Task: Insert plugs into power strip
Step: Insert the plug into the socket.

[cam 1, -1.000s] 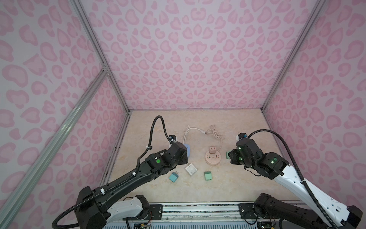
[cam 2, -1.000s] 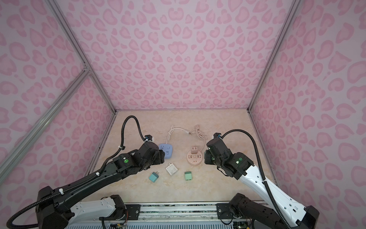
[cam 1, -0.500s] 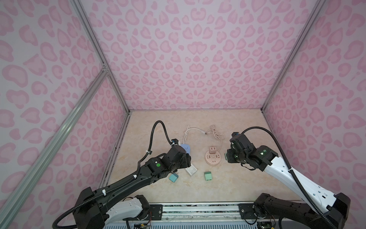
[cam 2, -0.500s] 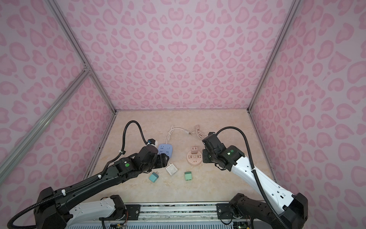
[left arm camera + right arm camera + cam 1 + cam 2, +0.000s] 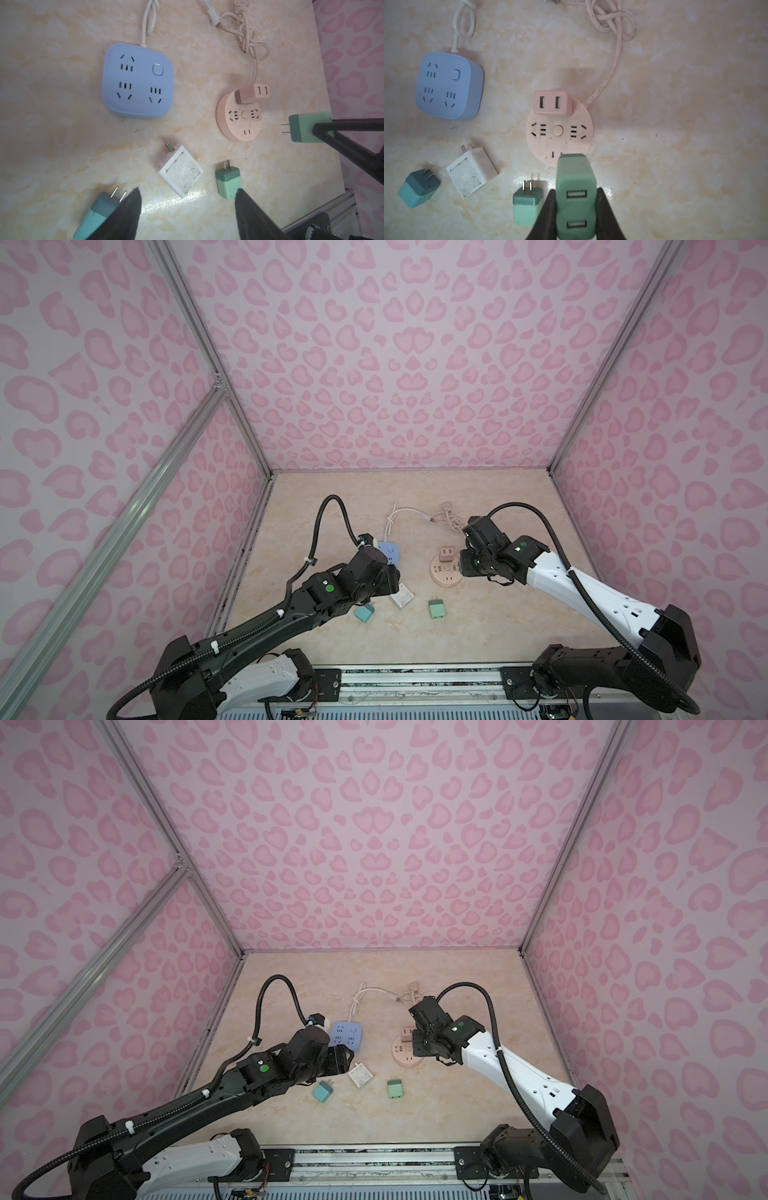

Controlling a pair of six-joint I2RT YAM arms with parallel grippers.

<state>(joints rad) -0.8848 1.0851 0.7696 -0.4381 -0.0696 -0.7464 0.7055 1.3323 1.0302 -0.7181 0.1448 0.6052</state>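
Now my right fingers (image 5: 547, 214) clamp a mint green plastic two-port adapter (image 5: 576, 180); my left fingers (image 5: 128, 214) gape empty above the bench (image 5: 52, 135). The flat white square adapter (image 5: 180, 172) bears print too small to read.

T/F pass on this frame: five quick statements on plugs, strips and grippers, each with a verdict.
1. The right gripper is shut on a mint green two-prong adapter. True.
2. The blue rounded-square power strip has a plug in it. False: every socket on it is empty.
3. The pinkish-tan adapter stands plugged into the round pink power strip. True.
4. The left gripper holds the flat white square adapter. False: its jaws are open and empty, and that adapter lies on the tabletop.
5. A second mint green adapter lies loose on the tabletop. True.
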